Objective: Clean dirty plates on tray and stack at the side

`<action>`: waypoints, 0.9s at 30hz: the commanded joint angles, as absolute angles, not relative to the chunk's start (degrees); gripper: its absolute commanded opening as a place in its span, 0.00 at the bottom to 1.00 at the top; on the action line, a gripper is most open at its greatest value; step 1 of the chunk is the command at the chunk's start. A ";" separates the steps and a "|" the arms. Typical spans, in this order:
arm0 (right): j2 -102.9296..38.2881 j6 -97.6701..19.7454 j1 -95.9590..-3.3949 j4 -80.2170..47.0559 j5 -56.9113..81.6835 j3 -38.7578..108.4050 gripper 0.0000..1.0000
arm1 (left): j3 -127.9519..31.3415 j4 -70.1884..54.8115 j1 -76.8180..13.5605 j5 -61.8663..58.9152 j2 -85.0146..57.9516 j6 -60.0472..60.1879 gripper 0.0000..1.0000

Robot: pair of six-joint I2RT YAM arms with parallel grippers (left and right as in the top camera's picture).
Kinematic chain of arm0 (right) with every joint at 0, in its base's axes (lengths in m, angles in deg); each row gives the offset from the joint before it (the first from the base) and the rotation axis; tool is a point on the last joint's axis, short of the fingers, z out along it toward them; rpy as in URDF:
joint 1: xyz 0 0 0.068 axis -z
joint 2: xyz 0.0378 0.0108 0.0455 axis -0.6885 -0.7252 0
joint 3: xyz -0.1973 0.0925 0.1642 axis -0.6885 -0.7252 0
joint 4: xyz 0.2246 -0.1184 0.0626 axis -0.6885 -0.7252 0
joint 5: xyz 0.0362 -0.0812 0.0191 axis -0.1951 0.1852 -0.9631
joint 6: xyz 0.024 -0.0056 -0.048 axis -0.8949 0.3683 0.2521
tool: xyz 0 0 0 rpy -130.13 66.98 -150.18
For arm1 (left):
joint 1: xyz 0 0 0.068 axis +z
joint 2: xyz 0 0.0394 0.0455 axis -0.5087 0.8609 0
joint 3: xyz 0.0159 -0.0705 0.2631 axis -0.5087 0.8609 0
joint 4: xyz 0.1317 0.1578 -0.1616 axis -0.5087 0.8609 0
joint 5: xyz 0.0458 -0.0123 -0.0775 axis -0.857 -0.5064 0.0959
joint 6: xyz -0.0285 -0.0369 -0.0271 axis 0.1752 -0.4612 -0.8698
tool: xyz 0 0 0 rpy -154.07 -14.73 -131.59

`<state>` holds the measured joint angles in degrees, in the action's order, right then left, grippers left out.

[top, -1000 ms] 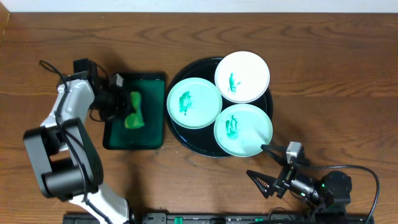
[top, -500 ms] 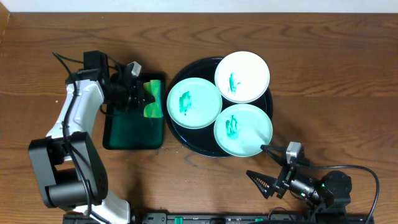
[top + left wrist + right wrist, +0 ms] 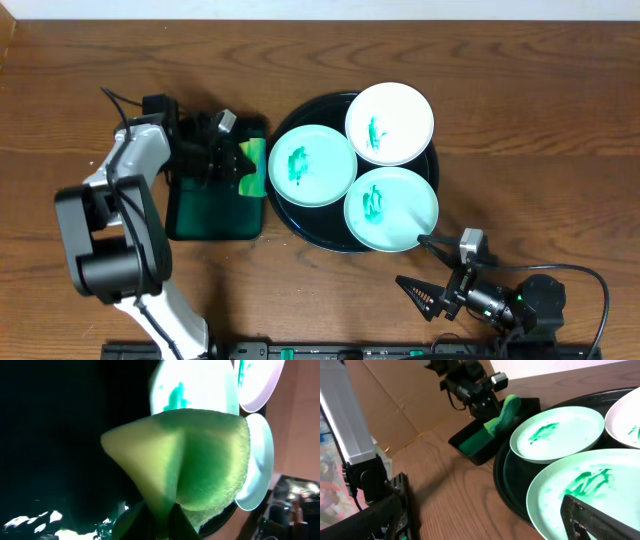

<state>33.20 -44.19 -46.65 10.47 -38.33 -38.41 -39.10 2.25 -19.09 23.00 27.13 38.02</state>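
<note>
Having swung my left gripper [image 3: 243, 162], clenched on the sponge [image 3: 253, 167], to the tray's [image 3: 297, 215] left rim, I'm ready to wipe. The plates [image 3: 312, 165] on it seem unwiped, and my right gripper [image 3: 412, 258] gapes below.

We see a glossy black tray [image 3: 308, 222], smooth shiny plates [image 3: 312, 165], a rough, porous sponge [image 3: 200, 460] and a matt wood-grain bench [image 3: 520, 60].
</note>
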 commanded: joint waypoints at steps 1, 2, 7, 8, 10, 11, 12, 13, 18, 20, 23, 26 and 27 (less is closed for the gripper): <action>33.06 -44.99 -46.93 9.94 -39.64 -37.93 0.99 | -38.80 2.38 -16.56 27.27 30.30 40.78 0.13; 33.06 -44.99 -46.93 9.92 -39.67 -37.95 0.99 | -38.80 2.46 -16.08 27.75 30.70 40.78 0.17; 33.06 -44.99 -46.93 9.92 -39.67 -37.95 0.99 | -38.80 2.62 -14.31 28.58 31.00 41.22 0.29; 33.06 -44.99 -46.93 9.92 -39.67 -37.95 0.99 | -38.80 2.64 -14.07 28.56 31.00 41.24 0.29; 33.06 -45.02 -46.93 9.92 -39.67 -37.95 0.99 | -38.80 2.62 -13.63 28.58 31.00 41.22 0.29; 33.06 -45.02 -46.93 9.92 -39.67 -37.95 0.99 | -38.80 2.64 -13.50 28.58 31.00 41.22 0.30; 33.06 -45.04 -46.93 9.92 -39.69 -37.95 0.99 | -38.80 2.73 -13.45 28.58 31.00 41.22 0.31; 33.06 -45.15 -46.93 9.92 -39.71 -37.95 0.99 | -38.80 2.75 -13.45 28.58 31.00 41.22 0.33; 33.06 -45.41 -46.93 9.92 -39.71 -37.95 0.99 | -38.86 2.75 -13.45 28.67 30.98 41.17 0.50; 33.06 -45.41 -46.93 9.92 -39.69 -37.95 0.99 | -38.95 2.84 -13.48 30.20 30.87 41.19 0.51; 33.06 -45.41 -46.93 9.92 -39.69 -37.95 0.99 | -38.95 2.77 -13.54 33.43 29.93 41.22 0.55; 33.06 -45.41 -46.93 9.92 -39.88 -37.93 0.99 | -38.95 2.79 -13.63 33.26 27.48 41.19 0.57; 33.06 -45.41 -46.93 9.92 -39.95 -37.95 0.99 | -38.95 2.79 -13.63 33.23 26.54 41.19 0.65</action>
